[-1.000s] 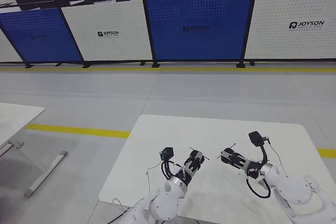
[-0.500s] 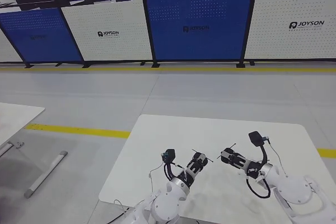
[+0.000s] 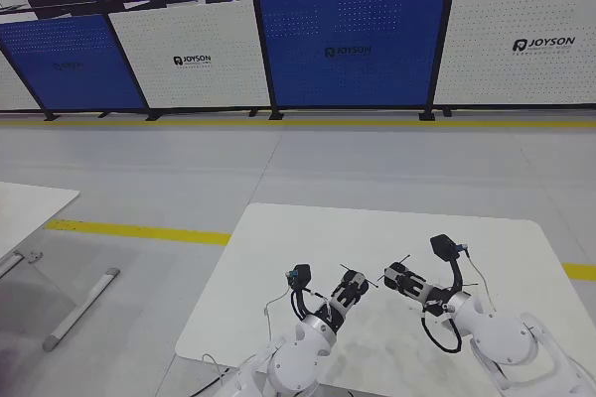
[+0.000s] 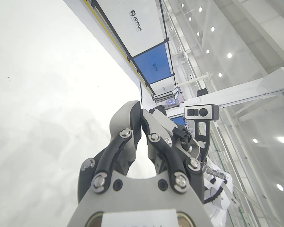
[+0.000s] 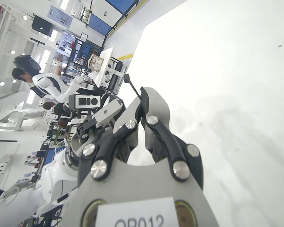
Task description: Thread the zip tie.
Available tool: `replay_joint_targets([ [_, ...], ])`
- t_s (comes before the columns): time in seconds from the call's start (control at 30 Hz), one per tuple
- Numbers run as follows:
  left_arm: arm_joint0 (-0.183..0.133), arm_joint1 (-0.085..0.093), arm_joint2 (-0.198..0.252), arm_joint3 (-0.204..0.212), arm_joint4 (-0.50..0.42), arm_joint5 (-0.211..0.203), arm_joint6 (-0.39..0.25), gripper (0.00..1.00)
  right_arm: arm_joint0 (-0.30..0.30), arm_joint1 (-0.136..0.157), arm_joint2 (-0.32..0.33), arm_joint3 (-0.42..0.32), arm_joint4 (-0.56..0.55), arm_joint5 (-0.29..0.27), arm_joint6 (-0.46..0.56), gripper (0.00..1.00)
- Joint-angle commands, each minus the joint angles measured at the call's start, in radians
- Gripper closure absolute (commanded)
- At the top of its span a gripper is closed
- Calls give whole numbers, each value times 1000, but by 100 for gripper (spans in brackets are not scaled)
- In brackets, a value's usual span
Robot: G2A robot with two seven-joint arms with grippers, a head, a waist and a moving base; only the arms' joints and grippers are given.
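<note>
1. The left gripper (image 4: 140,112) is clenched on a thin black strip (image 4: 140,95) of the zip tie, and the strip sticks out straight past its fingertips
2. The right gripper (image 5: 141,98) is clamped on the zip tie (image 5: 132,87) just below its square head (image 5: 126,77); the head stands free beyond the fingertips, on a short slanting length of tie
3. From the top view, both grippers hang over the near half of the white table (image 3: 308,233), the left gripper (image 3: 355,287) and the right gripper (image 3: 389,274) pointing toward each other, near but apart
4. The tie is too thin to trace between the two grippers, so I cannot tell whether the strip has entered the head
</note>
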Motion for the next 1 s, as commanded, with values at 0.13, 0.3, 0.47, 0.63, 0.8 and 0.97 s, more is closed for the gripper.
replay_joint_targets([
  [0.13, 0, 0, 0, 0, 0, 0, 0, 100, 0, 0, 0, 0, 0, -1, 1, 100],
  [0.3, 0, 0, 0, 0, 0, 0, 0, 100, -19, -4, 2, -3, 4, -17, -24, 100],
  [0.47, 0, 0, 0, 0, 0, 0, 0, 100, -37, -7, 15, 1, 17, -50, -28, 100],
  [0.63, 0, 0, 0, 0, 0, 0, 0, 100, -32, -13, 15, 17, 11, -42, -25, 100],
  [0.8, 0, 0, 0, 0, 0, 0, 0, 100, -15, -21, 4, 38, 11, -37, -14, 100],
  [0.97, 0, 0, 0, 0, 0, 0, 0, 100, -13, -26, 3, 46, 13, -41, -16, 100],
])
